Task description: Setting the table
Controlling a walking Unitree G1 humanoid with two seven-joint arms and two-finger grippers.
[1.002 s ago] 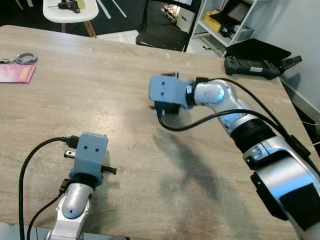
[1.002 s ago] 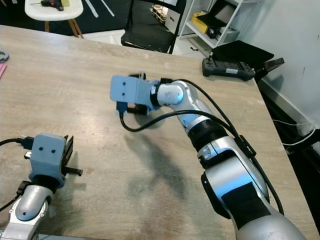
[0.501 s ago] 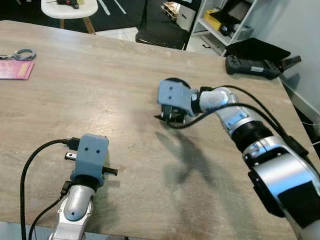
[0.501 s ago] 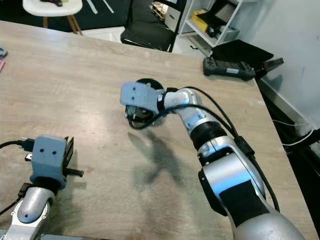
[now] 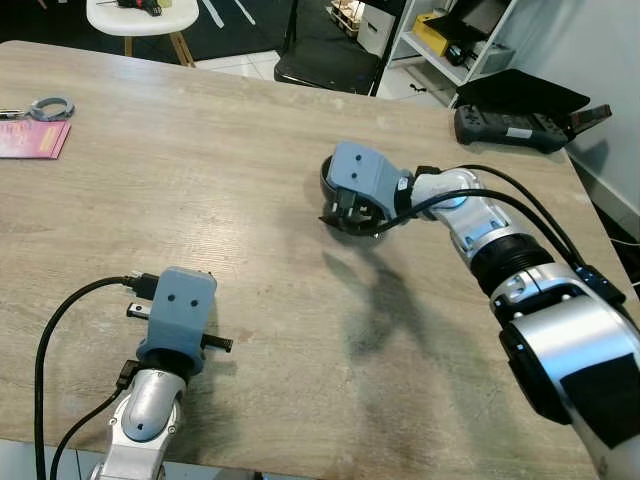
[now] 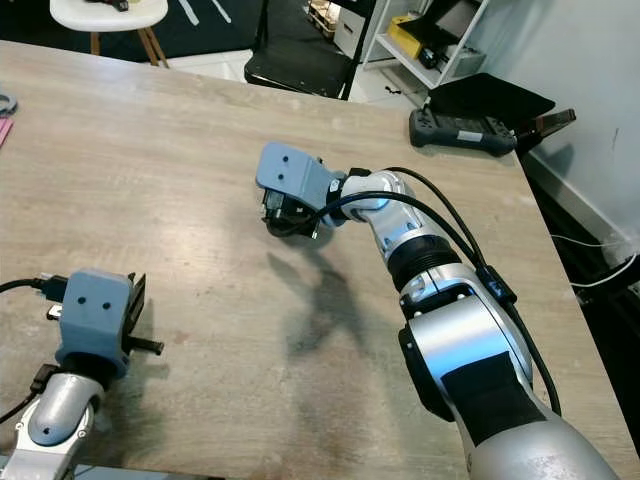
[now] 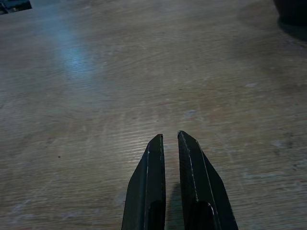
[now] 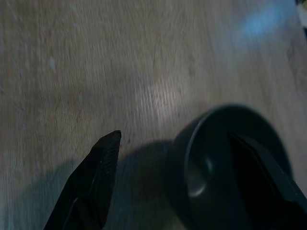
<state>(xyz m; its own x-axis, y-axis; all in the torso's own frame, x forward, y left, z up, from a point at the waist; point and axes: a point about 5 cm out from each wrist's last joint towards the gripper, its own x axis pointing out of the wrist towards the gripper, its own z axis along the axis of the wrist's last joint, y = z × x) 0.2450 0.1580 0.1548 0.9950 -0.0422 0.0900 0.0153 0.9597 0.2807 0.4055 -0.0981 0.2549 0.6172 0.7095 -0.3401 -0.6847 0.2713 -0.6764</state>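
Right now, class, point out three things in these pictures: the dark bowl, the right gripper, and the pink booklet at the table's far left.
dark bowl (image 8: 225, 163), right wrist view, on its inner wall.
right gripper (image 8: 187, 143), right wrist view, midway between its spread fingertips.
pink booklet (image 5: 30, 141), left eye view, on its cover.

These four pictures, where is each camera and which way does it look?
Left eye: on the head, looking down at the table; both arms show.
Right eye: beside it, same scene.
Left wrist: along the left end effector, shut, above bare wood.
Right wrist: along the right end effector, open around the bowl.
Shared: bowl, table.
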